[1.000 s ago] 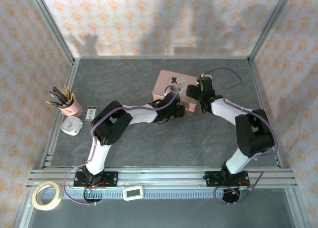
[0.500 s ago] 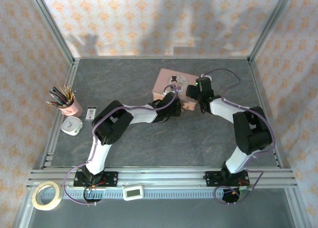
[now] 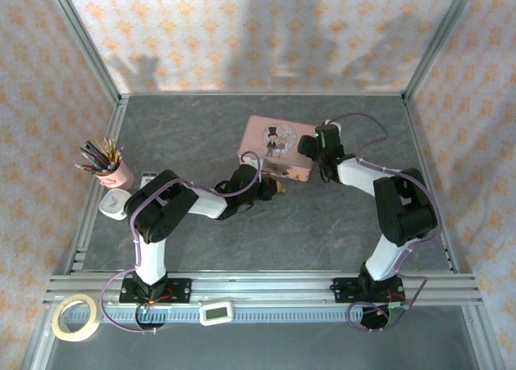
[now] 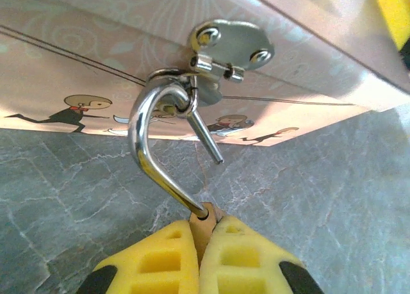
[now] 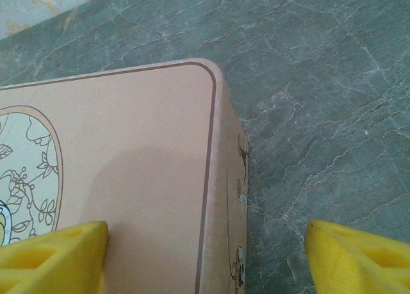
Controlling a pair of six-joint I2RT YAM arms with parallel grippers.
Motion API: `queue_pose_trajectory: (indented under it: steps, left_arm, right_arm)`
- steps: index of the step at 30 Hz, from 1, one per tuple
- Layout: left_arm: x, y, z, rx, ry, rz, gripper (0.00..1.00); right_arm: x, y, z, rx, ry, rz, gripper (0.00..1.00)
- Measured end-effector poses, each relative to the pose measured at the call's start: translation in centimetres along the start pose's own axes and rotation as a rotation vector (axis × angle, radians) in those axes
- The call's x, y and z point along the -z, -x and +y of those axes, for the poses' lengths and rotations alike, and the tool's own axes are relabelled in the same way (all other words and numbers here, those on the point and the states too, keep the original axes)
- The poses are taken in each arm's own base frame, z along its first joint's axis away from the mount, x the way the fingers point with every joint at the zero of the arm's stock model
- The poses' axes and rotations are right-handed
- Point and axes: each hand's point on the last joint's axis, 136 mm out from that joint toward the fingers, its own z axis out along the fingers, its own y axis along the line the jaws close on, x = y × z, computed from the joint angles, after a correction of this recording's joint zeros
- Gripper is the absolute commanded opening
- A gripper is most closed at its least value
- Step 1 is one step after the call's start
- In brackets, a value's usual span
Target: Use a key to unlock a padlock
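The small brass padlock (image 4: 201,228) is pinched between the yellow fingers of my left gripper (image 4: 205,237), which is shut on its body. Its silvery shackle (image 4: 148,150) hooks through the metal hasp (image 4: 224,47) on the front of the pink picture tin (image 3: 274,147). The shackle's free leg ends in the air, outside the body. In the top view my left gripper (image 3: 272,189) sits just in front of the tin. My right gripper (image 5: 205,262) is open and straddles the tin's right corner, one finger over the lid and one over the table. The key is hidden.
At the left of the stone-grey table (image 3: 322,225) stand a pink cup of pencils (image 3: 109,167), a white timer (image 3: 117,202) and a small card (image 3: 148,182). A tape roll (image 3: 75,316) and a white device (image 3: 216,311) lie by the front rail.
My left arm has drawn back toward the near left with the padlock. The tin has slid and turned left, uncovering its lid picture. The right gripper followed slightly left.
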Motion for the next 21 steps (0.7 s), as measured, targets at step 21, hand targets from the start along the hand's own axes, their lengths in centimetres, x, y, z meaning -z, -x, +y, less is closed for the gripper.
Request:
queue_pose_trajectory:
  steps: [21]
  left_arm:
    - [1.2, 3.7, -0.4, 0.351, -0.133, -0.429, 0.00]
  right_arm:
    - [-0.1, -0.1, -0.2, -0.064, 0.009, -0.008, 0.76]
